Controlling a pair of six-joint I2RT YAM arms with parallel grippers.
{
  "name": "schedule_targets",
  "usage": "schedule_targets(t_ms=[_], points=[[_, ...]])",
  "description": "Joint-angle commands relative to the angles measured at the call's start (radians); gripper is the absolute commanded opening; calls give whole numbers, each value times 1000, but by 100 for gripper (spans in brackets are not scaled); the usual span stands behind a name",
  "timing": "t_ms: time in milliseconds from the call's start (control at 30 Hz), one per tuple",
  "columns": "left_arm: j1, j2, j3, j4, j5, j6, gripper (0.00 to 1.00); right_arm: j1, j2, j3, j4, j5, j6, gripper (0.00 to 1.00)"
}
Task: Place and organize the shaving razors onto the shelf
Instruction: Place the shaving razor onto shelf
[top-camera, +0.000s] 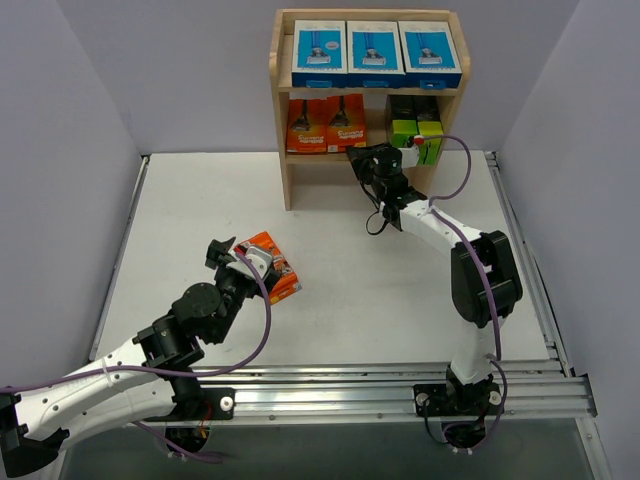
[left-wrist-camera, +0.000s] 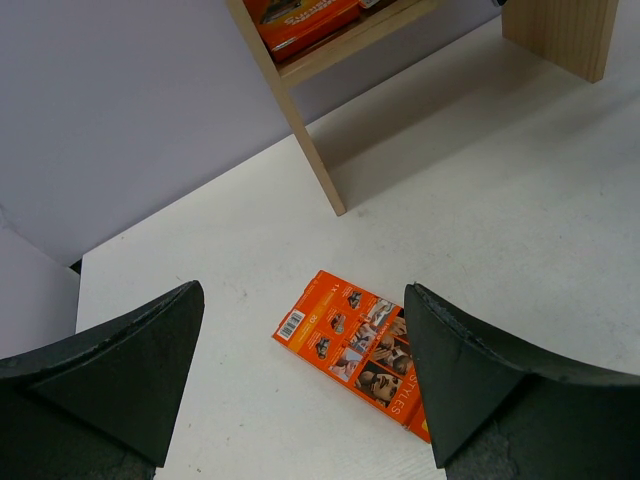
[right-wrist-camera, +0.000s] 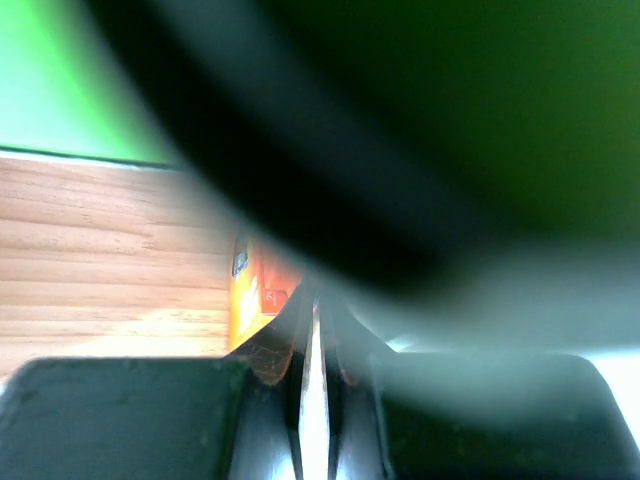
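One flat orange razor pack (top-camera: 281, 270) (left-wrist-camera: 345, 335) lies on the white table. My left gripper (top-camera: 247, 258) (left-wrist-camera: 302, 292) hovers over it, open, with the pack's right end under the right finger (left-wrist-camera: 480, 370). The wooden shelf (top-camera: 287, 150) carries three blue-and-white boxes (top-camera: 375, 50) on top. Its middle tier holds orange packs (top-camera: 325, 125) at left and black-and-lime boxes (top-camera: 418, 130) at right. My right gripper (top-camera: 372, 158) (right-wrist-camera: 315, 305) is at the middle tier's front edge, shut and holding nothing. An orange pack (right-wrist-camera: 250, 290) stands just left of its fingertips. Blurred green and black fill the right wrist view.
Grey walls close in the table on the left, back and right. Aluminium rails (top-camera: 400, 385) run along the near edge by the arm bases. A purple cable (top-camera: 462, 170) loops beside the right arm. The shelf's left leg (left-wrist-camera: 312, 150) stands beyond the table pack.
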Motion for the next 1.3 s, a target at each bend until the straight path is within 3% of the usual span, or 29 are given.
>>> schedule_targets(t_ms=[0, 167, 400, 767, 1100, 1267], points=[[-6, -6, 6, 49, 8, 5, 90, -10, -5, -4, 41, -49, 10, 0], [-6, -6, 6, 50, 9, 5, 90, -10, -16, -8, 38, -53, -6, 0], [-6, -3, 8, 49, 5, 5, 90, -11, -17, -11, 36, -56, -6, 18], [-6, -1, 5, 50, 8, 5, 90, -11, -39, -31, 38, -53, -6, 30], [-5, -1, 0, 58, -3, 15, 90, -13, -109, -62, 15, -55, -40, 51], [-5, -4, 0, 61, -20, 23, 90, -13, -173, -116, 6, -52, -52, 54]])
